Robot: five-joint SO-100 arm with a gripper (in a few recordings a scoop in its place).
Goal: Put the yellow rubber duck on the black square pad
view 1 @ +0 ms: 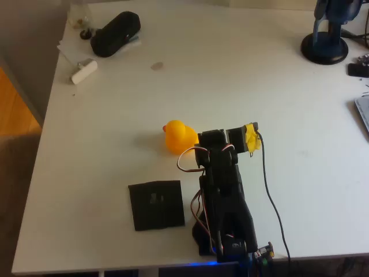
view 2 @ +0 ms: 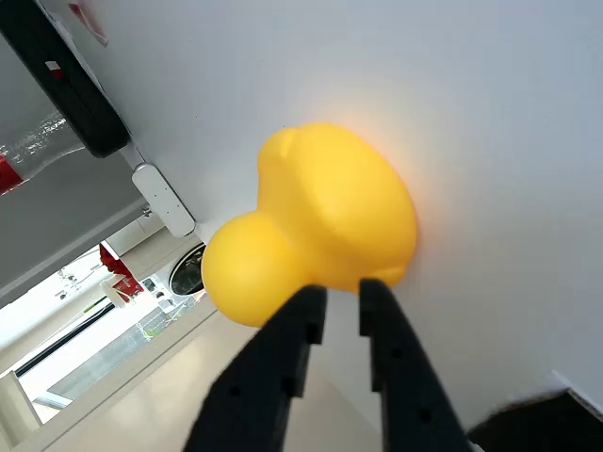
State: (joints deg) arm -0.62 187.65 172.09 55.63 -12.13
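The yellow rubber duck (view 1: 179, 137) sits on the white table near the middle, just left of my black arm (view 1: 222, 190). In the wrist view the duck (view 2: 320, 221) lies large and close, directly beyond my gripper (view 2: 341, 297). The two black fingers stand nearly together, with a thin slit between them and nothing in it. Their tips reach the duck's near edge. The black square pad (view 1: 157, 204) lies flat near the table's front edge, below and left of the duck, with a faint grey mark at its centre. A corner of the pad (view 2: 551, 428) shows at the wrist view's bottom right.
A bulky black oblong case (view 1: 115, 33) and a small white piece (view 1: 83, 71) lie at the far left corner. A dark blue stand (view 1: 326, 46) is at the far right. A black cable (view 1: 268, 190) runs along the arm's right side. The table's left edge (view 1: 40, 156) drops to the floor.
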